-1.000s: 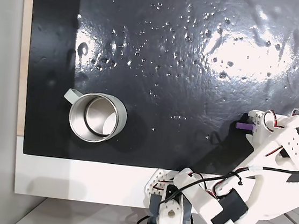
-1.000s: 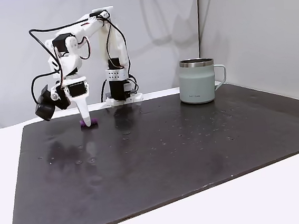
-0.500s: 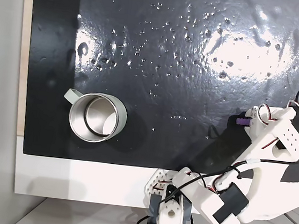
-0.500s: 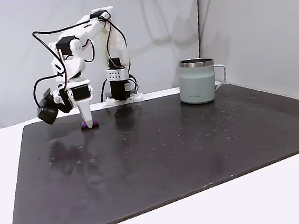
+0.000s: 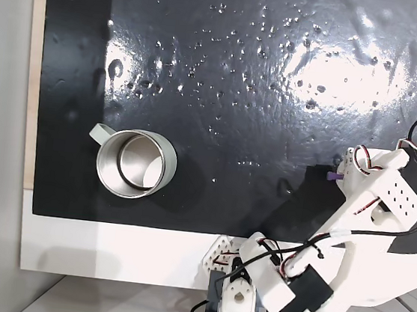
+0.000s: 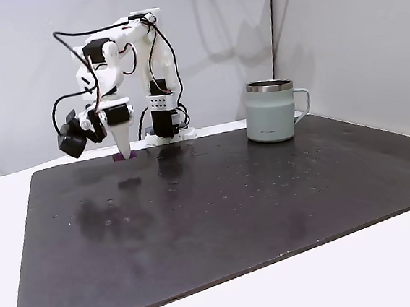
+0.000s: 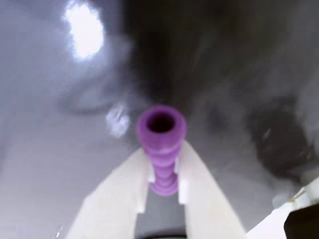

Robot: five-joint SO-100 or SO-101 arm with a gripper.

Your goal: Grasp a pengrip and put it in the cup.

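Here, white claw (image 7: 163,186) clenched on tiny purple ribbed rubber pengrip (image 7: 161,144), raised above counter's black mat (image 6: 232,209), pale grey-green steel-lined cup (image 6: 271,111) well apart.

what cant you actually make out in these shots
- Pengrip: the wrist view shows it clamped in the hand; in a fixed view the arm hides all but a sliver.
- Mat: blurred in the wrist view.
- Cup: inside hidden by its wall in a fixed view; open in the other.
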